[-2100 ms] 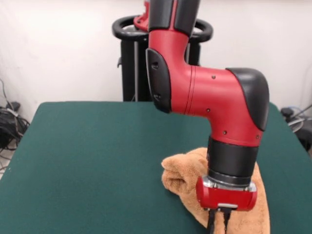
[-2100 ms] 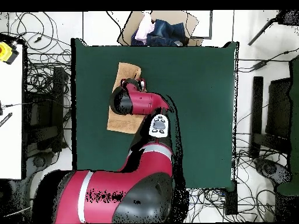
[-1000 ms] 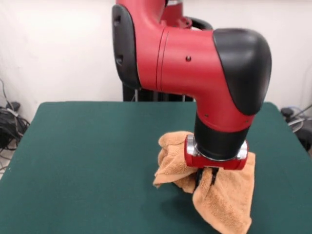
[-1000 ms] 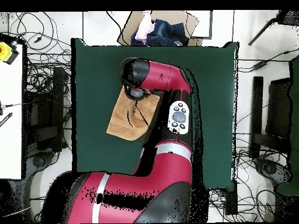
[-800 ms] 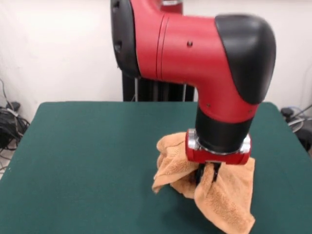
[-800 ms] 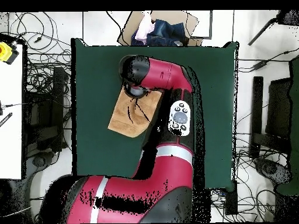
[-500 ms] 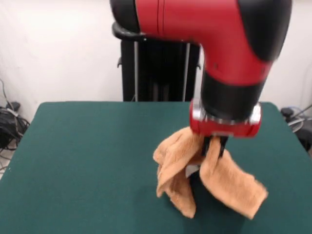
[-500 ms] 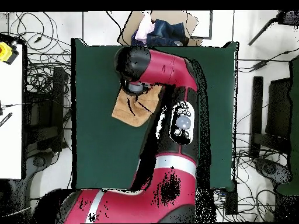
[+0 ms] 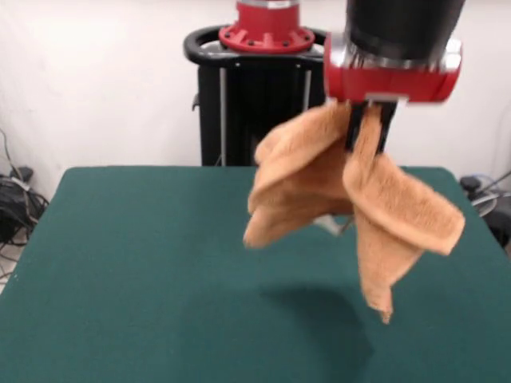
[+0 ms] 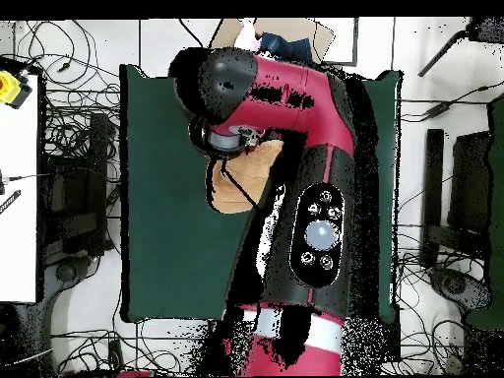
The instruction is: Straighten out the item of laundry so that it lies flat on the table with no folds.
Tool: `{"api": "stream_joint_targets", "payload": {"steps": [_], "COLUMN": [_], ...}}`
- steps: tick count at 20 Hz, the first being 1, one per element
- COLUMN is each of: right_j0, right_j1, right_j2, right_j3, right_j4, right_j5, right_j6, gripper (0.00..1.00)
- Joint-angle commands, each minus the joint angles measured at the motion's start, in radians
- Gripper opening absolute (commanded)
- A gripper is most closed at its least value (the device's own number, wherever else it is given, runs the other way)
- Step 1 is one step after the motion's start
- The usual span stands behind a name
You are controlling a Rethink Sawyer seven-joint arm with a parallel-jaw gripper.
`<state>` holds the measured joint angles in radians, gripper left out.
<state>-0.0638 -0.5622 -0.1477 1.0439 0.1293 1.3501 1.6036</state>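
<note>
The gripper [image 9: 369,128] grasps the towel [image 9: 351,191] bunched and hanging clear above the table [image 9: 144,263]; lowering slowly while dragging should spread it flat.

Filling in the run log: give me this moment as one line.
gripper: shut on towel | towel: off the table, hanging bunched with folds | table: bare beneath | flattening: not yet done
</note>
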Motion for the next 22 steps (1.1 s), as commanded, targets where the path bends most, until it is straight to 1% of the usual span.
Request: {"api": "stream_joint_targets", "payload": {"steps": [1, 6, 8, 10, 12, 13, 14, 16, 17, 18, 20, 22], "right_j0": [0.029, 0.051, 0.056, 0.057, 0.054, 0.045, 0.035, 0.004, -0.016, -0.035, -0.079, -0.111], "right_j1": [-0.088, -0.138, -0.146, -0.159, -0.174, -0.167, -0.165, -0.133, -0.100, -0.085, -0.048, -0.014], "right_j2": [-0.029, -0.061, -0.072, -0.078, -0.082, -0.080, -0.075, -0.050, -0.029, -0.014, 0.023, 0.046], "right_j3": [0.018, -0.023, -0.057, -0.069, -0.025, -0.036, -0.028, 0.016, 0.040, 0.055, 0.065, 0.041], "right_j4": [0.015, -0.001, -0.002, 0.005, 0.015, 0.019, 0.028, 0.042, 0.049, 0.062, 0.092, 0.100], "right_j5": [0.141, 0.252, 0.300, 0.333, 0.313, 0.321, 0.313, 0.234, 0.176, 0.150, 0.117, 0.122], "right_j6": [0.309, 0.334, 0.343, 0.348, 0.339, 0.334, 0.326, 0.287, 0.258, 0.235, 0.179, 0.128], "gripper": [0.00, 0.00, 0.00, 0.00, 0.00, 0.00, 0.00, 0.00, 0.00, 0.00, 0.00, 0.00]}}
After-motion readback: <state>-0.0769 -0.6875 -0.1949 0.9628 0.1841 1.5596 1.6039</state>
